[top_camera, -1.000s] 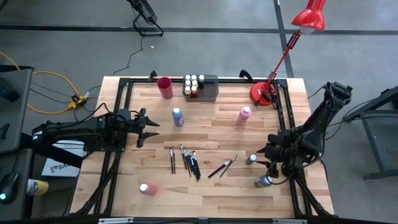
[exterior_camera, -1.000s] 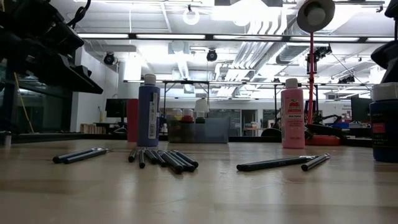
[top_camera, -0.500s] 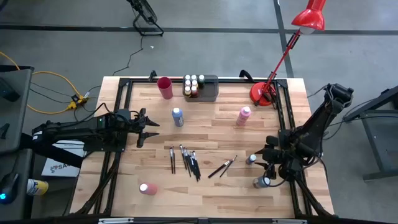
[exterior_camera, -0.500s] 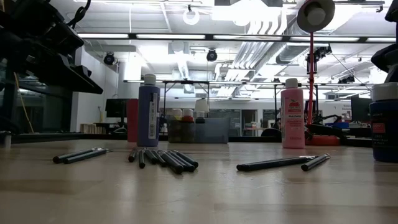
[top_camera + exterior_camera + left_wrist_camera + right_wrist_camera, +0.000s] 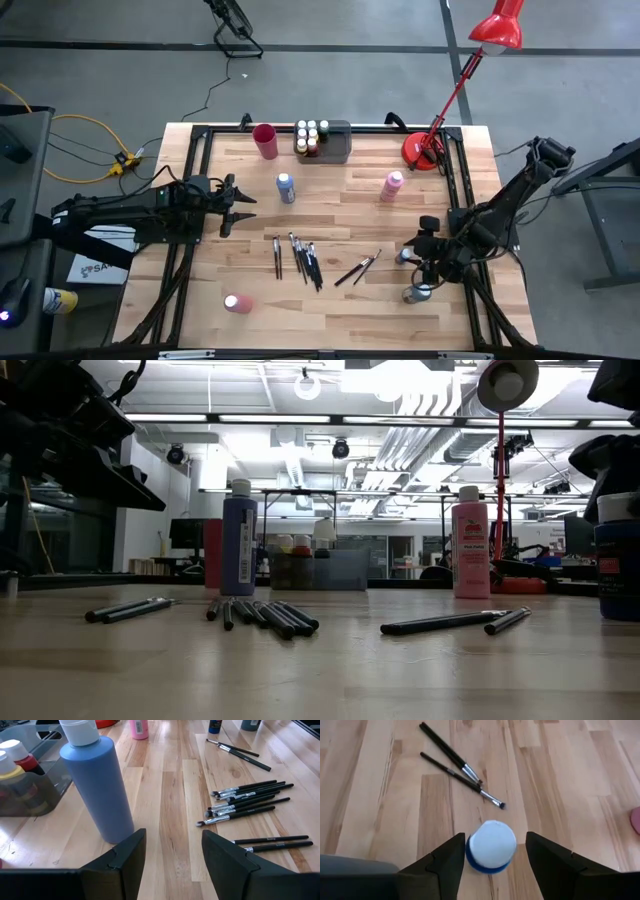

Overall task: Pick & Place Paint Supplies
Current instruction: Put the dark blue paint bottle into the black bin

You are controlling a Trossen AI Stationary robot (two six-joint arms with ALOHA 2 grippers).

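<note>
Right claw (image 5: 492, 855) hangs over the counter's (image 5: 340, 310) right side, fingers apart, straddling a white-capped blue paint bottle (image 5: 491, 846) seen from above; not clamped. A grey-capped bottle (image 5: 417, 293) stands just beside, nearer the counter's edge. Two paintbrushes (image 5: 357, 268) lie near, toward the middle, with bare wood around them. Left claw (image 5: 172, 857) waits at the left side, fingers apart, facing a tall blue bottle (image 5: 96, 785); brush cluster (image 5: 245, 802) beyond.

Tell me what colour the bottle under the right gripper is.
Blue with a white cap; the right wrist view shows it best.
</note>
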